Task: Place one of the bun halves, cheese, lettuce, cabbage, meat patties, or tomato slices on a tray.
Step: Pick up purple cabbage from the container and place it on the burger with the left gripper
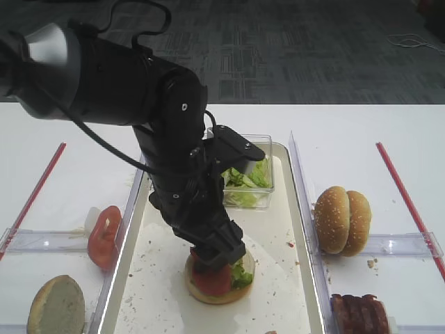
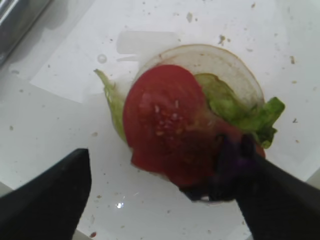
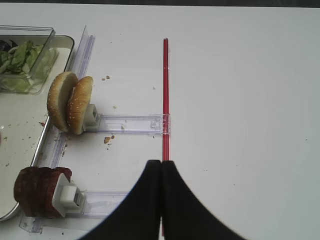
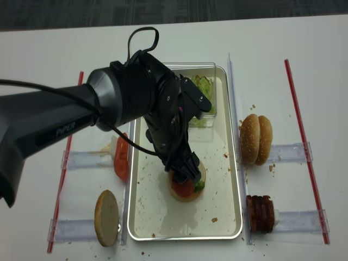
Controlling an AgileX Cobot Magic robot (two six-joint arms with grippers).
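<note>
Left end effector (image 2: 160, 195) is hovering wide open over the tomato slice (image 2: 167, 122), gripping nothing. Slice is sitting on lettuce (image 2: 240, 107) and bun (image 1: 219, 289), mid-tray (image 1: 278, 236) toward the near edge. Right end effector (image 3: 161, 165) is parked part open, empty, over the table (image 3: 240, 75).
</note>
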